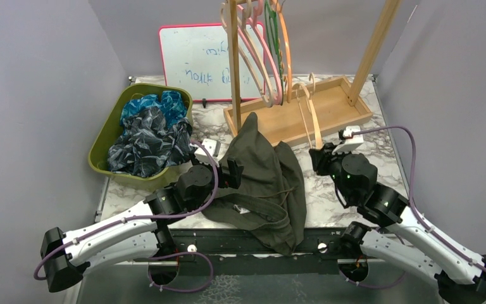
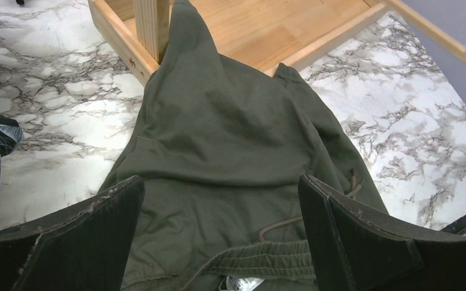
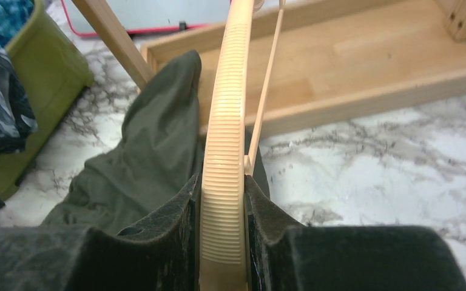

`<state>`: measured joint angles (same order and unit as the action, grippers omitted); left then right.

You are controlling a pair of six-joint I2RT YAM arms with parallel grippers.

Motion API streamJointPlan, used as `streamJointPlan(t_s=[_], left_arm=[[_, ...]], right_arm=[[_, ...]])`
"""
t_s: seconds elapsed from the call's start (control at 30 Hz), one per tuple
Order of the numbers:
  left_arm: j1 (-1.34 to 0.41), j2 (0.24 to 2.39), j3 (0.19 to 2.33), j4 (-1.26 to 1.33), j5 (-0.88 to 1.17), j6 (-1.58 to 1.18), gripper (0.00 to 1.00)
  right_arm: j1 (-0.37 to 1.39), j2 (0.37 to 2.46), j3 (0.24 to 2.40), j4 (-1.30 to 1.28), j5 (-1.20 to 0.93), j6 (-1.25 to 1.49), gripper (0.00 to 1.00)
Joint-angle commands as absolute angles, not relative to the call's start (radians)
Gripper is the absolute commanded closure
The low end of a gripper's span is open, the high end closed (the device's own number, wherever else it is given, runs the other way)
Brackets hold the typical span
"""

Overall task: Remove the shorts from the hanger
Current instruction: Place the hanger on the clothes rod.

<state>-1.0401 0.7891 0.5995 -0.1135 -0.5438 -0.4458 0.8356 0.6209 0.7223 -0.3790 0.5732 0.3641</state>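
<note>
The dark olive green shorts [image 1: 262, 177] lie spread on the marble table, one leg peaked up against the wooden rack's tray; they also show in the left wrist view [image 2: 218, 133] and right wrist view [image 3: 151, 151]. My left gripper [image 1: 235, 172] is open and empty, its jaws wide apart well above the shorts. My right gripper [image 1: 319, 158] is shut on a cream ribbed hanger [image 3: 224, 151], which stands up at the shorts' right edge [image 1: 310, 117]. Blue [image 1: 158, 104] and dark navy leaf-print shorts [image 1: 145, 142] lie in the green bin.
The green bin [image 1: 111, 126] stands at the left. A wooden rack tray [image 1: 342, 104] with upright posts holds several bare hangers [image 1: 266, 57] at the back. A whiteboard [image 1: 193, 60] leans on the rear wall. Grey walls close both sides.
</note>
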Motion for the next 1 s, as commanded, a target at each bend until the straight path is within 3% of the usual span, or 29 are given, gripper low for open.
streamJointPlan(t_s=[0.0, 0.23, 0.53, 0.97], left_arm=[[-1.038, 0.748, 0.585, -0.102, -0.52, -0.42, 0.01], [-1.038, 0.73, 0.574, -0.132, -0.495, -0.371, 0.01], [-1.039, 0.663, 0.508, -0.121, -0.486, -0.32, 0.01], [-1.039, 0.485, 0.347, -0.017, -0.537, -0.249, 0.01]], right_arm=[[0.834, 0.676, 0.832, -0.191, 0.607, 0.172, 0.99], [0.766, 0.877, 1.049, -0.246, 0.508, 0.092, 0.99], [0.268, 1.01, 1.158, -0.276, -0.137, 0.217, 0.99], [0.259, 0.905, 1.18, -0.222, -0.237, 0.233, 0.99]])
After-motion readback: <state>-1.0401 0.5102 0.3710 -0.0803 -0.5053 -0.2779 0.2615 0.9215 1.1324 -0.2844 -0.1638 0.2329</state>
